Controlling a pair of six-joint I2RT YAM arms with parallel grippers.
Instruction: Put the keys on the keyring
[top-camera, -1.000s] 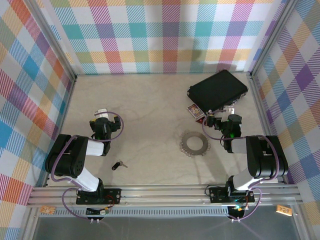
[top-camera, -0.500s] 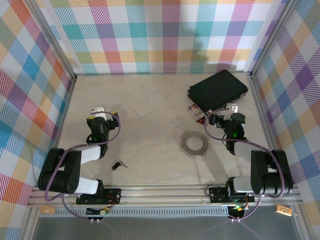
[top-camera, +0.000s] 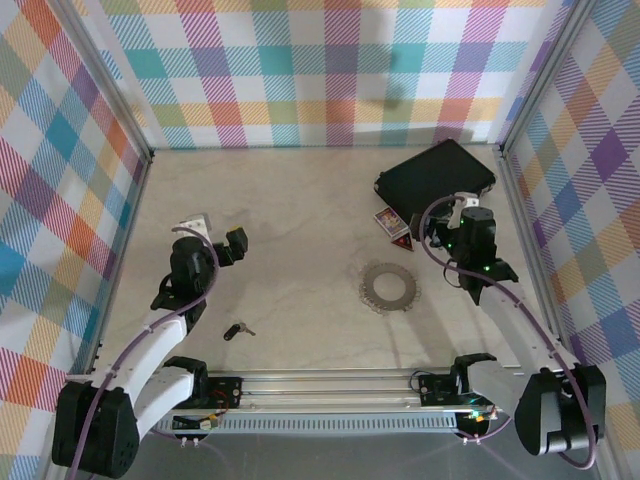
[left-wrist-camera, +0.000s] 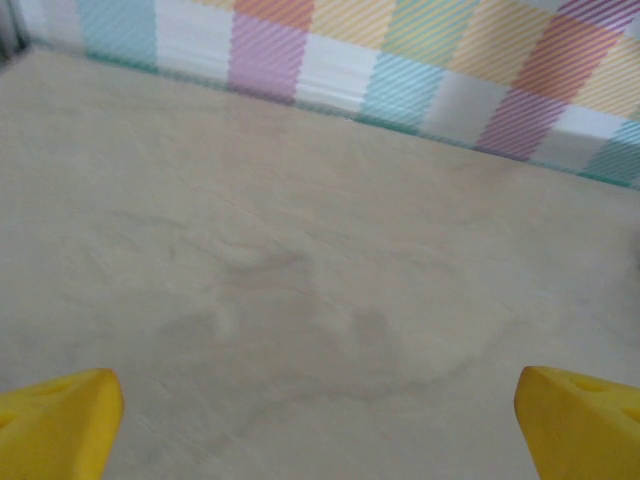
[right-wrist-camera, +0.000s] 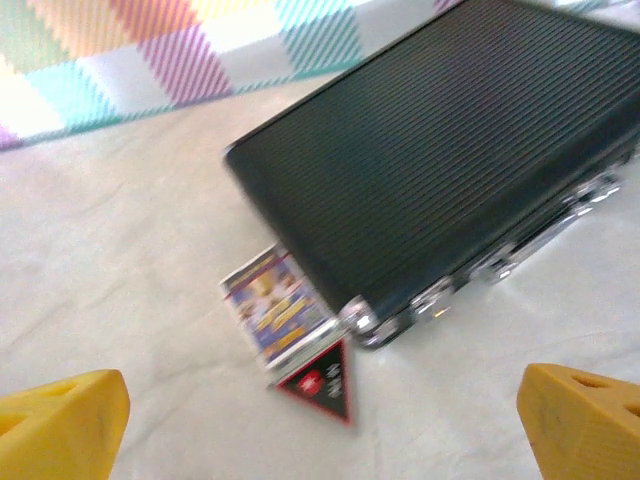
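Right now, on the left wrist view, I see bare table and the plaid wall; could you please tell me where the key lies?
Observer: The key lies on the table, between the open left gripper and the arm bases.
Operator: Thank you. And the keyring?
Observer: The keyring lies as a flat coil to the right of the key, apart from it.
Operator: Is the right arm near it?
Observer: The right gripper hangs open beyond the coil, facing a black case.
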